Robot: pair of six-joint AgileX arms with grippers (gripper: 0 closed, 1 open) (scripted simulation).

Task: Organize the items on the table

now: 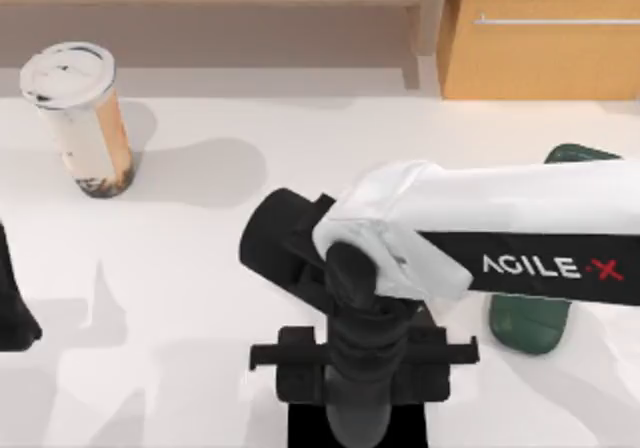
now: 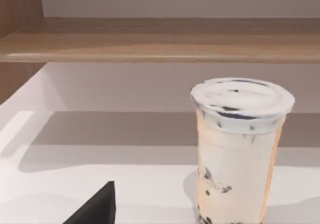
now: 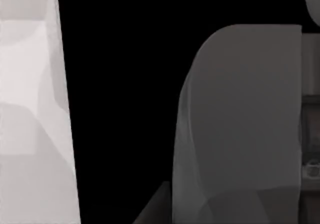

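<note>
White bench carries everything; tan cabinet with a metal handle sits along its far edge, a long way past the working hand.

Right arm reaches in from the top view's right and bends down over the near middle of the bench. Right hand points straight down over a black square pad at the near edge. That posture fits setting something down on the pad or lifting it off, which is a judgement only. Right wrist view is mostly dark: a rounded grey shape sits close under the hand against the black. It could be the mouse, but I can't confirm it. Can't tell how far that hand is open or whether it has hold of anything.

Dark green phone stand sits just beside the right hand, toward the top view's right, half hidden under the arm.

Drink cup, white lid, tan-and-cream body, stands upright well apart from the right hand, toward the far left of the bench. It is not gripped. It looks like the left arm's job, being nearer that side.

Left hand is parked at the top view's left edge, its wrist camera aimed at the cup. A dark fingertip shows. Its opening I can't tell.
</note>
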